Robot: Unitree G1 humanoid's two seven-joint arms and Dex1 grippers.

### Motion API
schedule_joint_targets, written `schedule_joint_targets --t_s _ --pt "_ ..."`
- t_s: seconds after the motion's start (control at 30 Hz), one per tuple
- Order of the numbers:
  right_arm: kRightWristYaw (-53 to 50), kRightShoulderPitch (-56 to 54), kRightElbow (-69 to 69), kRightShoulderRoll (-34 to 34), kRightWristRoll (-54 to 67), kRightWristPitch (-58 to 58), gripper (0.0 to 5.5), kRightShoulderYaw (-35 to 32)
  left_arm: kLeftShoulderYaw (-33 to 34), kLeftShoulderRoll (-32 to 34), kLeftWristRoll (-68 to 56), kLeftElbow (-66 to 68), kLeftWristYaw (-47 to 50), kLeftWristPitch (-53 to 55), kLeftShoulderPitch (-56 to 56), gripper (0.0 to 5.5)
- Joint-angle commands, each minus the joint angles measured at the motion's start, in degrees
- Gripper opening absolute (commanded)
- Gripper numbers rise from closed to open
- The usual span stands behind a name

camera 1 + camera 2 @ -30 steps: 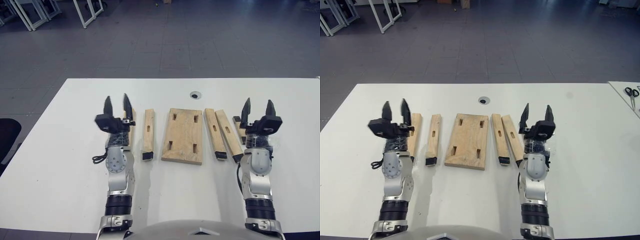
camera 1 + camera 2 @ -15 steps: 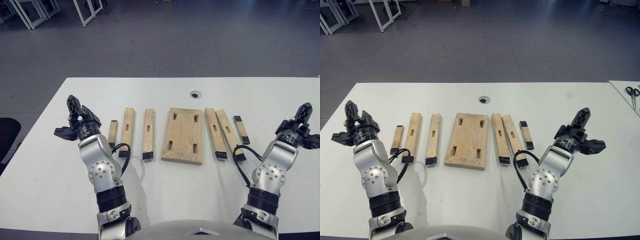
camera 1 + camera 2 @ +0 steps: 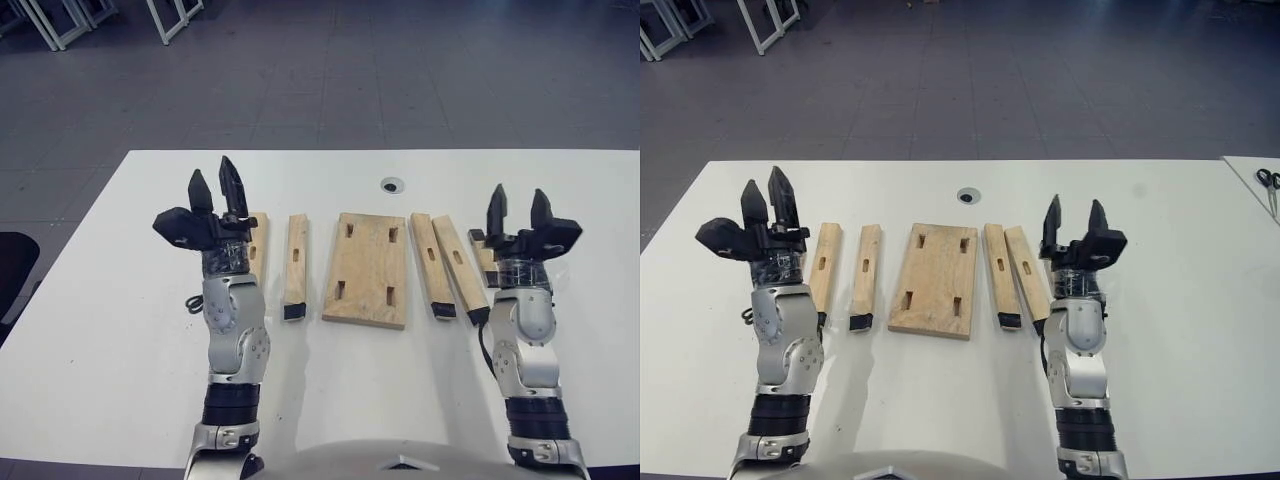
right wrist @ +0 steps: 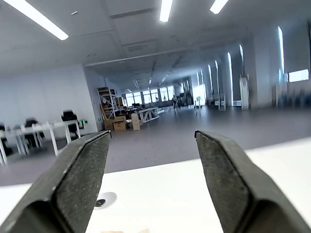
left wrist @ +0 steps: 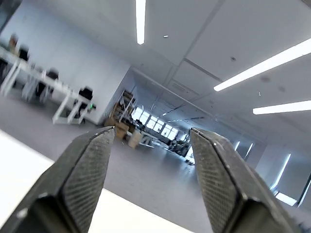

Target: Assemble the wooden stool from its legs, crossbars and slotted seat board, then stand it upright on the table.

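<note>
the wooden stool is lying in loose parts, flat on the white surface (image 3: 130,330), so the assembly looks to be at its very start, with nothing joined yet. the slotted seat board (image 3: 366,268) is resting in the middle with its four slots facing up. two legs are lying to its left, the inner left leg (image 3: 296,262) just beside it and the outer left leg (image 3: 824,262) partly behind the left arm. two more, the inner right leg (image 3: 427,262) and the outer right leg (image 3: 458,270), are sitting close together on its right. a short crossbar (image 3: 481,256) is showing just beyond them, half hidden by the right arm. both arms are standing raised over the near part of the surface. the left jaws are pointing up and away, gaping wide and holding nothing. the right jaws are doing the same, wide apart and empty. the next move is probably calling for one arm to tip down over a leg, closing across its narrow sides. the other arm would likely be steadying the seat board so a tenon can be lined up with a slot. a cable hole (image 3: 391,184) is sitting at the far side.
</note>
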Motion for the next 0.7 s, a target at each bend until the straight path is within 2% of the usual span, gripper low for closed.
schedule_joint_targets --t_s 0.03,0.3,0.37,0.43,0.5,0.7 --pt "0.1 0.6 2.7 -3.5 -16.7 -3.8 3.17 5.1 -3.7 5.0 22.7 0.5 -0.9 -4.0 0.9 2.83" --pt "-1.0 0.6 3.1 -0.2 -15.9 -1.9 3.17 2.3 -3.7 2.2 23.0 1.8 -1.8 -4.6 0.9 2.83" --pt "-1.1 0.8 2.2 1.2 -13.1 3.3 3.17 0.1 -3.6 1.9 22.9 2.0 -2.0 -4.3 0.9 2.83" --pt "0.3 1.5 1.4 0.7 -10.6 15.7 3.17 -2.2 -3.5 1.6 22.8 2.2 -2.1 -4.1 1.2 2.83" --pt "1.3 2.1 1.3 -0.4 -9.6 22.7 3.17 -3.9 -3.3 1.4 22.6 2.3 -2.3 -4.0 1.4 2.83" --pt "5.4 4.8 1.0 -3.2 -9.2 35.3 3.17 -5.5 -2.7 0.7 22.3 2.5 -2.6 -3.5 1.9 2.83"
